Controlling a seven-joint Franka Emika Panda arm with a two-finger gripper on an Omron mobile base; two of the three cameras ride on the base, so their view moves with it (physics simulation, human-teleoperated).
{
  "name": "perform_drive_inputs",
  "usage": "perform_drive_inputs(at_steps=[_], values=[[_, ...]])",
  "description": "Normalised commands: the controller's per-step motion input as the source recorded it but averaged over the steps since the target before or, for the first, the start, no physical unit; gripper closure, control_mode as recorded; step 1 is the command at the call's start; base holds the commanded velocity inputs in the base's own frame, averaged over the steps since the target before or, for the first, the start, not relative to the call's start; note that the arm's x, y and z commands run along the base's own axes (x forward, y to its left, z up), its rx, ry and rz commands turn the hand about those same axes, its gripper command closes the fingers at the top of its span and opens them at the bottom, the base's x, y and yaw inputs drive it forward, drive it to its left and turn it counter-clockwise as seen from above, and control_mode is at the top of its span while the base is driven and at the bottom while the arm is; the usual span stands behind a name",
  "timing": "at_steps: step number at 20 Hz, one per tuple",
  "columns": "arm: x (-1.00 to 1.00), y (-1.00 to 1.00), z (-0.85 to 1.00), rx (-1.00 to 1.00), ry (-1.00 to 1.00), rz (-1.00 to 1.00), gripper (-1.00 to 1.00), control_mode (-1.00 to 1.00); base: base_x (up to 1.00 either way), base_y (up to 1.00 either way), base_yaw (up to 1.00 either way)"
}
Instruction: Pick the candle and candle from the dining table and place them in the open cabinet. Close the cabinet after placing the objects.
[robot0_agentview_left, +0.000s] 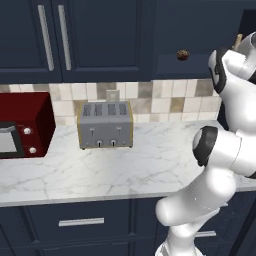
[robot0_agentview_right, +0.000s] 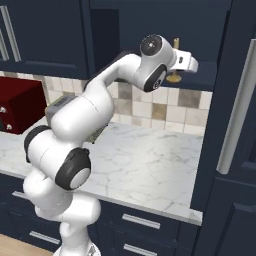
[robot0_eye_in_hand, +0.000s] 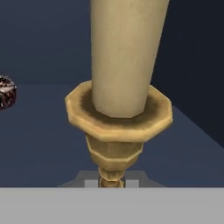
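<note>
Closest to our hand camera, tan taper candle stands upright in its brass holder inside the navy cabinet; we note gripper pinched shut on the holder's stem.

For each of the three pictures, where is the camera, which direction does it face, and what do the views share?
Left base view: behind-left of the white arm, facing the silver toaster on the marble counter.
Right base view: behind-right, facing the open navy cabinet.
Hand view: on the hand, facing the tan candle in its brass holder.
Shared: both base views show arm and counter.
</note>
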Motion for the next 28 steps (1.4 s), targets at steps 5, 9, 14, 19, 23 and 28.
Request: perform_drive_inputs(at_steps=[5,9,14,19,23,28], values=[[0.45,-0.27,0.0,0.0,0.0,0.0,1.0,-1.0,0.0,0.0,0.0],[0.41,-0.19,0.0,0.0,0.0,0.0,1.0,-1.0,0.0,0.0,0.0],[0.38,-0.17,0.0,0.0,0.0,0.0,1.0,-1.0,0.0,0.0,0.0],[0.25,-0.09,0.0,0.0,0.0,0.0,1.0,-1.0,0.0,0.0,0.0],[0.03,0.0,0.0,0.0,0.0,0.0,-1.0,-1.0,0.0,0.0,0.0],[0.0,0.0,0.0,0.0,0.0,0.0,-1.0,-1.0,0.0,0.0,0.0]])
